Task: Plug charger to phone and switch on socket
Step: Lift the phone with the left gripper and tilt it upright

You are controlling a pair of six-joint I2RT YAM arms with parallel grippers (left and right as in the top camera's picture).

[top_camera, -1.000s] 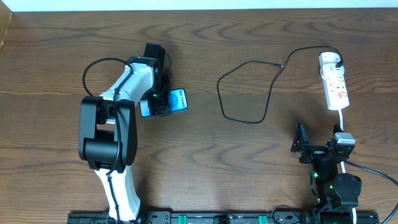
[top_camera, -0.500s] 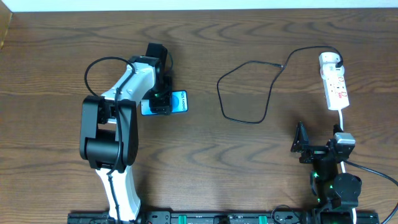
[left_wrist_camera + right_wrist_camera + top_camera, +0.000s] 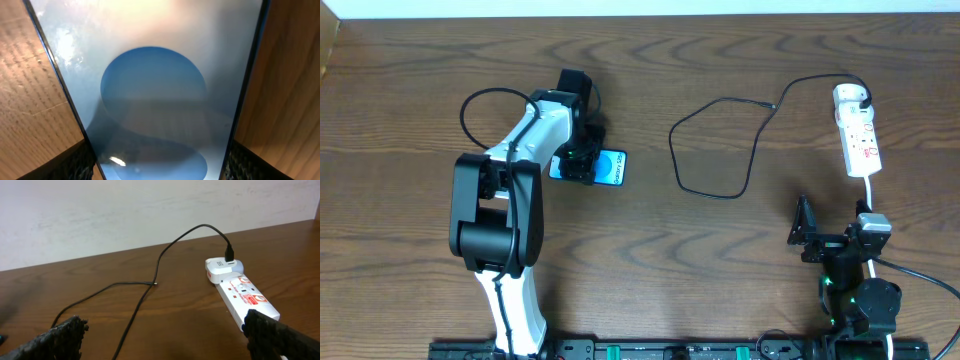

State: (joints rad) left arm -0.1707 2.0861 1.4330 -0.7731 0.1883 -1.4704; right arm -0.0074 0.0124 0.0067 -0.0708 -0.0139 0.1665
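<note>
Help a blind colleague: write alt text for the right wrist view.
A white power strip lies on the wooden table, a white adapter plugged into its far end. The black cable trails left, its tip lying free. The open right tool frames the bottom corners.

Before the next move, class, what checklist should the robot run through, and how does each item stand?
1. Grip: the left gripper clamps the blue-screened rectangular smartphone: ok.
2. The right gripper is open: ok.
3. The thin black charger cable has its tip free on the brown wooden table: ok.
4. Its white plug adapter is seated in the narrow white power strip: ok.
5. Cable in smartphone: not ok.
6. Strip switched on: cannot tell.
</note>
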